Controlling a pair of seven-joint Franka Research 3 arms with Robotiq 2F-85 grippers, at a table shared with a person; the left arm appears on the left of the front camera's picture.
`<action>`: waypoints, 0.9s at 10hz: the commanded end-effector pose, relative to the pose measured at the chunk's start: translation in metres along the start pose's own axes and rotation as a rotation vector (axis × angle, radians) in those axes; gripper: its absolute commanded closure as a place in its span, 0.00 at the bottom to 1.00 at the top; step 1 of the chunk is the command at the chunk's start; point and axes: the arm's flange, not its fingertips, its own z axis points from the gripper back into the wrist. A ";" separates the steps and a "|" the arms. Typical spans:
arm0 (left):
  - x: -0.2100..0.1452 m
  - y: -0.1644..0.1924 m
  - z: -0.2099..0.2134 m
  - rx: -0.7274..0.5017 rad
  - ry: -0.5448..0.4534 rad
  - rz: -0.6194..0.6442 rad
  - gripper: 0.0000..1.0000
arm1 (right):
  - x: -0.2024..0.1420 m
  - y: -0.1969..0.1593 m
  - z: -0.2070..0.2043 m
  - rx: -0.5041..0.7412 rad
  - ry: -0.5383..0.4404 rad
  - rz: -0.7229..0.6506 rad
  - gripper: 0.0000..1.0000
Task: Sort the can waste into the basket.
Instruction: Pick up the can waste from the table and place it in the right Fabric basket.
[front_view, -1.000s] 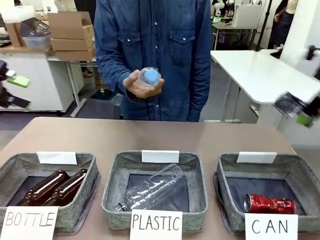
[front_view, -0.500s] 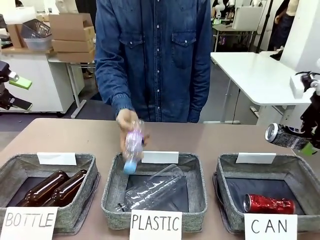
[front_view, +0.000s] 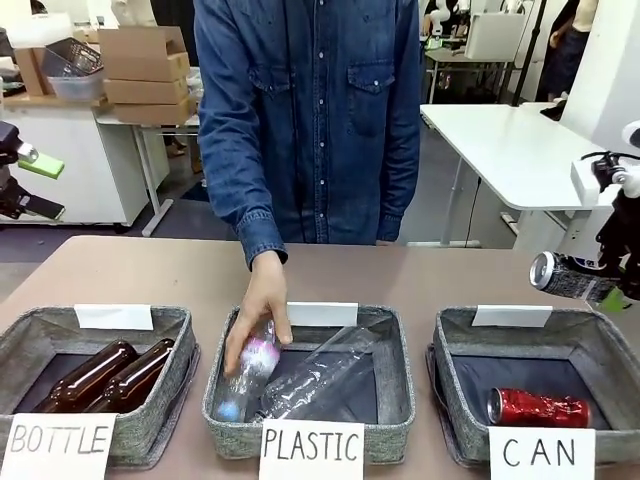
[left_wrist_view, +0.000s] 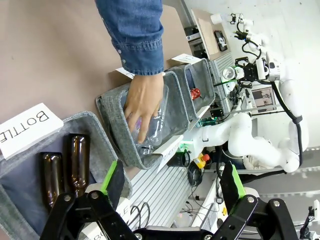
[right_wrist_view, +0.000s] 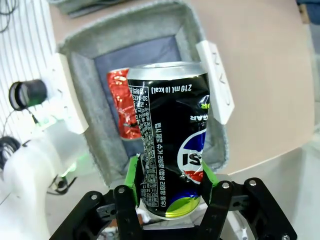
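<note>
Baskets stand three in a row along the near edge of the brown tabletop (front_view: 150, 270), each fronted by a white sign. The CAN basket (front_view: 590, 340) is the one at the robot's right, and the dented red can (front_view: 538, 408) lies on its side on the dark floor, close to the near wall behind the "CAN" sign (front_view: 542, 453).

The right gripper (right_wrist_view: 167, 192) is clamped on the black-and-silver can (right_wrist_view: 170, 150), its green pads pressed to the can's lower sides. In the front view that can (front_view: 565, 277) hangs tilted near the picture's right edge, above and just beyond the basket's far right corner, not yet over the floor. From the right wrist view the held can covers much of the basket (right_wrist_view: 95, 95) below, with the red can (right_wrist_view: 122, 105) partly hidden behind it.

In the middle, the person's hand (front_view: 260, 315) reaches into the PLASTIC basket (front_view: 395, 370), holding a clear bottle with a pink label (front_view: 245, 370) beside another clear plastic bottle (front_view: 320, 385) already lying there. The BOTTLE basket (front_view: 30, 335) at the left holds two brown glass bottles (front_view: 105, 375) side by side.

The left gripper (left_wrist_view: 170, 177) hangs with its fingers spread wide apart and nothing between them, high up at the front view's left edge.
</note>
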 end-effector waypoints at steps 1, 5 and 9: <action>-0.002 0.000 0.003 0.000 0.011 -0.019 0.00 | -0.007 -0.006 -0.006 -0.014 -0.004 0.040 0.00; -0.002 0.000 0.003 0.000 0.011 -0.019 0.00 | -0.007 -0.007 -0.009 -0.012 0.004 0.033 0.00; -0.002 0.000 0.003 0.000 0.011 -0.019 0.00 | -0.005 -0.015 -0.003 0.031 -0.071 -0.053 0.00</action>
